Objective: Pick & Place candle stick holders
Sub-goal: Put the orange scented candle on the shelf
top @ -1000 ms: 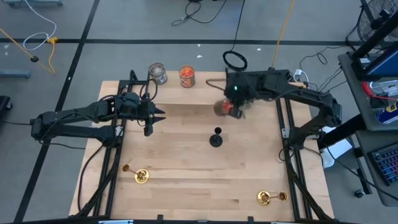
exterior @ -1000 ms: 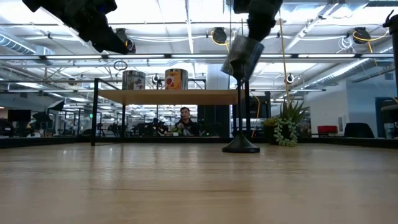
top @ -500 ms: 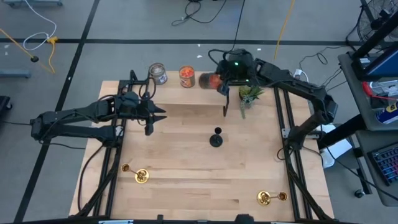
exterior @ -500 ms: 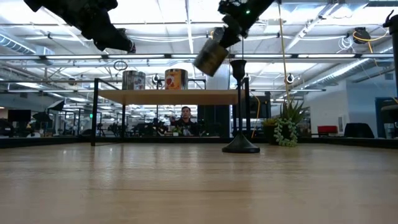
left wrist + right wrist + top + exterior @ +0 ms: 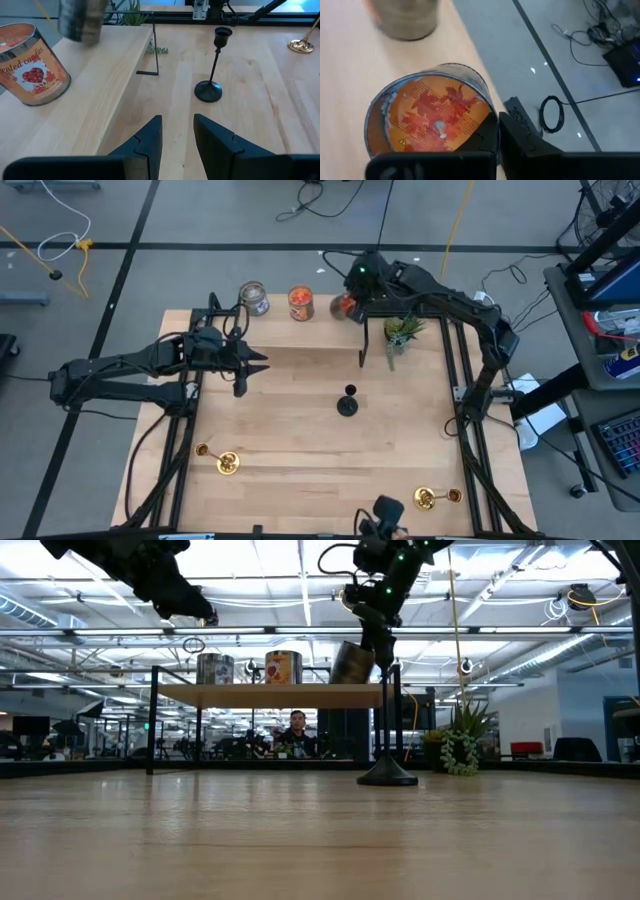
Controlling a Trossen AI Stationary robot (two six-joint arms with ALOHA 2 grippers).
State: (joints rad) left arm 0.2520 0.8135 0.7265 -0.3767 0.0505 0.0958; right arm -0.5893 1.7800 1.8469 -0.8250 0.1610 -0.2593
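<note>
Clamping with the fingers of the right gripper (image 5: 348, 307), in the high view, on a short round glass jar of orange wax (image 5: 343, 306) over one end of the raised wooden shelf (image 5: 300, 335), not on any holder. Hovering the left gripper (image 5: 250, 367) just off the shelf's table side. Leaving the black slim-stemmed candlestick holder with a flared round base (image 5: 347, 402) upright near the shelf, apart from both grippers. Leaving one shiny gold holder (image 5: 226, 463) and a second gold holder (image 5: 427, 499) well apart from the shelf, standing upright.

Hanging the jar (image 5: 352, 662) tilted at the shelf (image 5: 270, 695) top in the low view, touching or not being impossible to tell; standing the black holder (image 5: 387, 740) in front of the shelf.

Spreading the left gripper (image 5: 177, 131)'s fingers apart on nothing in the left wrist view, pointing past the shelf (image 5: 100, 95) toward the black holder (image 5: 215, 65), well ahead of the tips.

Squeezing the jar (image 5: 430, 120) in the right wrist view.

Judging the black holder light, stiff, smooth and easily toppled; favouring a pinch across the thin stem at mid-height, not the base.
</note>
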